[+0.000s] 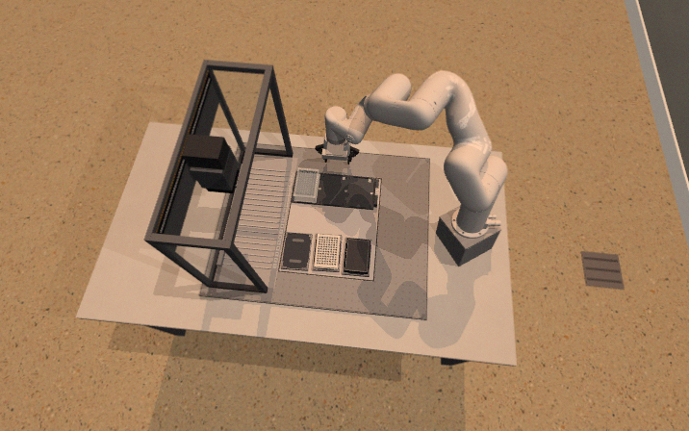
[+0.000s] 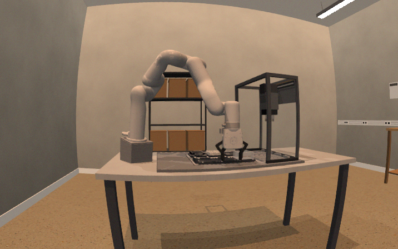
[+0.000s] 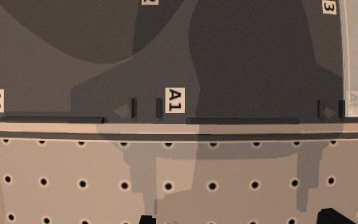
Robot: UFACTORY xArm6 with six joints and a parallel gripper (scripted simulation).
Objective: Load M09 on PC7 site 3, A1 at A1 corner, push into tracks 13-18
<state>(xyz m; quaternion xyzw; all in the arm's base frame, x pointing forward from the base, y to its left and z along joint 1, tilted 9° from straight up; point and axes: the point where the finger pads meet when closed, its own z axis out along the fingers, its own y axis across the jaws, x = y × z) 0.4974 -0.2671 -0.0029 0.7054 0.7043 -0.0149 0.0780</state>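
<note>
The carrier PC7 (image 1: 330, 195) (image 3: 250, 60) lies on the apron in front of the rails (image 1: 261, 195), its handle end toward the arm's base. The pale translucent block M09 (image 1: 306, 184) (image 2: 248, 154) stands on site 3, the rail-side end; its edge shows in the wrist view (image 3: 351, 50). Seating and well A1 cannot be told. Sites 1 and 2 are bare. The dark plate M60 (image 1: 357, 254) is in S1, the white plate M06 (image 1: 327, 251) in S2; nest S3 (image 1: 295, 253) is empty. My gripper (image 1: 337, 160) (image 2: 232, 159) (image 3: 241, 220) is open and empty, low beside the carrier's long side away from the nests.
A dark gantry frame (image 1: 239, 203) stands over the rails, with a black head (image 1: 211, 163) hanging inside it. One frame post (image 1: 282, 109) stands left of my gripper in the top view. The nests stand across the apron from my gripper. No lit lamp can be made out.
</note>
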